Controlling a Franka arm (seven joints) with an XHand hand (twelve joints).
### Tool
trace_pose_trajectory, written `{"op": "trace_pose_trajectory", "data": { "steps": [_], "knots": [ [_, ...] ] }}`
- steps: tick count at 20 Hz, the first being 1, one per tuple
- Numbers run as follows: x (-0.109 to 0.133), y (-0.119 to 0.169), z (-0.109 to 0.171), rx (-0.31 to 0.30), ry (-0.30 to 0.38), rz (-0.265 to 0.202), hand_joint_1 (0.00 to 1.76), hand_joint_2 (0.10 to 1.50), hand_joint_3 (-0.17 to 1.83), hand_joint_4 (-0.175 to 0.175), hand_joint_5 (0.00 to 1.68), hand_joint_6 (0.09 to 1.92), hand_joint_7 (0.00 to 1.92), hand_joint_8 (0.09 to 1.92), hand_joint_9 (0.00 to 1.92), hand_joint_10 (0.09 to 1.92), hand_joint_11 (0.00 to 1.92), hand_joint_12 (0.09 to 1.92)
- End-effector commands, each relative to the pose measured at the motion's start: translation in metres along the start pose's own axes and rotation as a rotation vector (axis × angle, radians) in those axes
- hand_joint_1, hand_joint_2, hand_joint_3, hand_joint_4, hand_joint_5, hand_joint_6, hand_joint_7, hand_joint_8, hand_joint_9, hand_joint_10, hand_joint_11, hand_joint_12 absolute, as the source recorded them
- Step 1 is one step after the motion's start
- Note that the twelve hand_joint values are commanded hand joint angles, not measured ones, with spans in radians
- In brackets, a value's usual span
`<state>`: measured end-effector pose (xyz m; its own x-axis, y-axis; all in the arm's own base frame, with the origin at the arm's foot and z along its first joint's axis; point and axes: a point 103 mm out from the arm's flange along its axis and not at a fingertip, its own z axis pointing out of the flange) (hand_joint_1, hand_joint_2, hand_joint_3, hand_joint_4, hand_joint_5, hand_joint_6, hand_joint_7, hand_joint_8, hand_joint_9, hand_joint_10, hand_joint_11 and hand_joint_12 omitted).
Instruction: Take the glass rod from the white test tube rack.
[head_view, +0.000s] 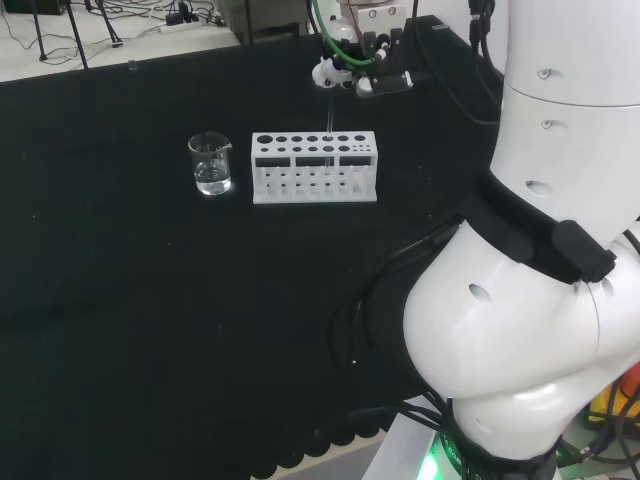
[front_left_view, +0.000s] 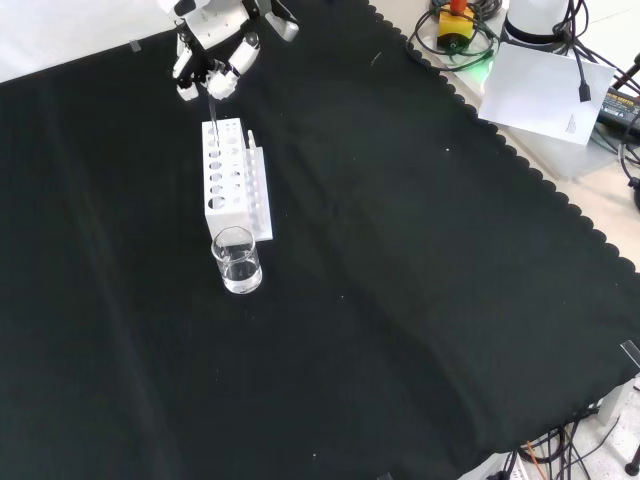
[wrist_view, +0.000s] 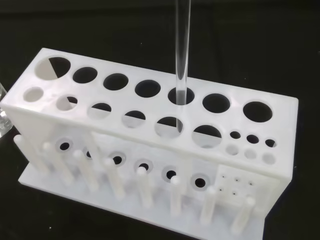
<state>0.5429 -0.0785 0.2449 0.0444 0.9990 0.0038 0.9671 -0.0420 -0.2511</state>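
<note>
Glass rod (wrist_view: 181, 55), upright in a hole of the white test tube rack (wrist_view: 150, 130), is pinched at its top by the hand (front_left_view: 212, 68); light, stiff, slippery and fragile, it is best lifted straight toward 12 o'clock.

Even bright light, soft, faint shadows

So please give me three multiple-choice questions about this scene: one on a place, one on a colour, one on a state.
1. In the head view, the small clear glass beaker stands where?
A. left of the white plastic test tube rack
B. right of it
C. on it

2. The cloth is:
A. white
B. black
C. red

3. The clear glass rod is:
A. lying flat
B. in the beaker
C. upright in a rack hole

Answers: 1 A, the beaker sits left of the rack; 2 B, the bench cover is black; 3 C, the wrist view shows the rod entering a hole.
</note>
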Motion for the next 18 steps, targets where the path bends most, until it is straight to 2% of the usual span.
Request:
{"op": "trace_pose_trajectory", "data": {
  "steps": [1,5,8,11,14,16,18],
  "knots": [
    [0.016,0.001,0.000,-0.018,-0.013,-0.023,0.82,1.24,-0.17,-0.172,0.66,0.90,1.31,0.86,1.54,0.84,1.04,1.18],
    [0.021,0.003,-0.001,-0.053,-0.029,-0.034,0.93,1.22,-0.17,-0.175,0.76,0.87,1.39,0.80,1.62,0.75,1.15,1.12],
    [0.026,0.005,-0.003,-0.096,-0.052,-0.036,1.11,1.18,-0.11,-0.175,0.92,1.02,1.47,0.79,1.68,0.70,1.37,0.99],
    [0.029,0.006,-0.005,-0.160,-0.097,-0.024,1.17,1.15,-0.15,-0.175,1.05,0.90,1.52,0.84,1.72,0.70,1.51,0.81],
    [0.032,0.005,-0.008,-0.217,-0.150,-0.008,1.20,1.12,-0.17,-0.175,1.15,0.75,1.53,0.88,1.71,0.70,1.48,0.72],
    [0.035,0.005,-0.012,-0.252,-0.147,0.014,1.26,1.12,-0.17,-0.175,1.13,0.61,1.30,0.96,1.68,0.70,1.43,0.71],
    [0.036,0.003,-0.018,-0.295,-0.148,0.031,1.29,1.11,-0.11,-0.175,1.09,0.57,1.19,1.01,1.64,0.71,1.39,0.75]
  ]
}}
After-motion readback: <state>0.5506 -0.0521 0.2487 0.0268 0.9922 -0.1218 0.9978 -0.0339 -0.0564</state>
